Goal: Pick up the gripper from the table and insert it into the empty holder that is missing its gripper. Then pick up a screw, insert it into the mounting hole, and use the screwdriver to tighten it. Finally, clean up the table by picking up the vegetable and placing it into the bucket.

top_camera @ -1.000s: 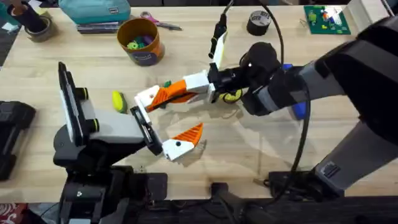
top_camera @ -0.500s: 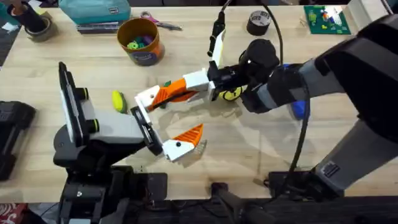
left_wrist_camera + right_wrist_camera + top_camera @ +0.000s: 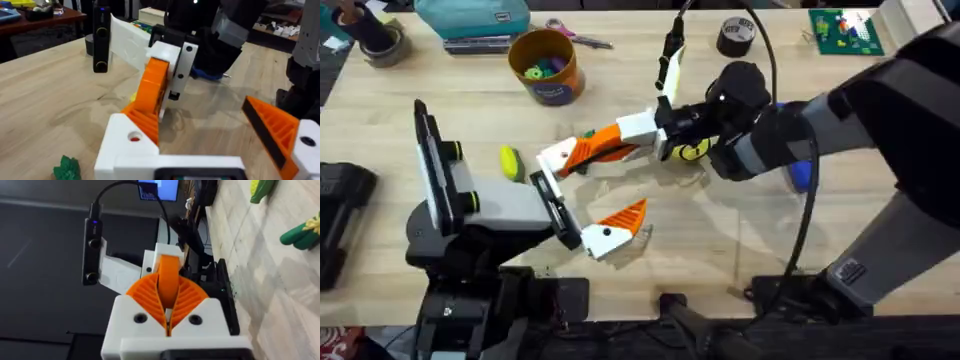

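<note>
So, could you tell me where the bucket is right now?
In the overhead view the bucket stands at the table's far left-centre, between the teal case and the scissors.

Orange ribbed gripper [image 3: 598, 150], mustard-orange bucket [image 3: 546, 65]

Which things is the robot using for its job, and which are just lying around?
Job: small orange ribbed finger, white plastic holder, blue cylindrical screwdriver, green toy vegetable, mustard-orange round bucket.
Lying about: black tape roll, pink-handled scissors, teal case, yellow oval toy.
</note>
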You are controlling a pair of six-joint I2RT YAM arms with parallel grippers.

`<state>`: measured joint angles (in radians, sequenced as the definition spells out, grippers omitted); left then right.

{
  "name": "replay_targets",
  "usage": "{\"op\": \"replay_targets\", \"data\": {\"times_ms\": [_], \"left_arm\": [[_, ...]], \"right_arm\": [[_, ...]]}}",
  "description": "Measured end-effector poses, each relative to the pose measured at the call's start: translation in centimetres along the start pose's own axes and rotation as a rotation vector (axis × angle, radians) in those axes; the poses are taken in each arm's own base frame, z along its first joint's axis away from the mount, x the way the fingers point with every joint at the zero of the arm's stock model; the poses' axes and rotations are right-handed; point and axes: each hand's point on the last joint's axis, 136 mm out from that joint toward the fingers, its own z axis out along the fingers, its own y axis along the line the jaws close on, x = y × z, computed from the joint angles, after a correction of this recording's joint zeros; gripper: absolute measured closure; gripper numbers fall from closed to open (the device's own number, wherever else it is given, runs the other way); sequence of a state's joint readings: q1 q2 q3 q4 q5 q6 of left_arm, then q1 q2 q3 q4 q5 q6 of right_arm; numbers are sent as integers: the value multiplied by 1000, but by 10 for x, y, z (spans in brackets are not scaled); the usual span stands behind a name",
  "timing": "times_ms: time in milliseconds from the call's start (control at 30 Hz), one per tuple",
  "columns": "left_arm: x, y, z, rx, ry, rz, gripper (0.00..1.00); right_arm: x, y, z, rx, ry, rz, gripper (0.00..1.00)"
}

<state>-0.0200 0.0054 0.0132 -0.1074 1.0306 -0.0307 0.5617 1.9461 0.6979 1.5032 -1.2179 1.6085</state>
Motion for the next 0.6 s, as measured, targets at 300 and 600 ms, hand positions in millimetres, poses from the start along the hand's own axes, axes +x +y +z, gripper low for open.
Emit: {"op": "replay_targets", "data": {"times_ms": [300, 600], "left_arm": [[0, 0, 0, -3, 0, 0, 15], [0, 1, 0, -7, -1, 1, 15]], "right_arm": [[0, 0, 1, -1, -4, 0, 993], [0, 0, 3, -2, -7, 1, 993]]}}
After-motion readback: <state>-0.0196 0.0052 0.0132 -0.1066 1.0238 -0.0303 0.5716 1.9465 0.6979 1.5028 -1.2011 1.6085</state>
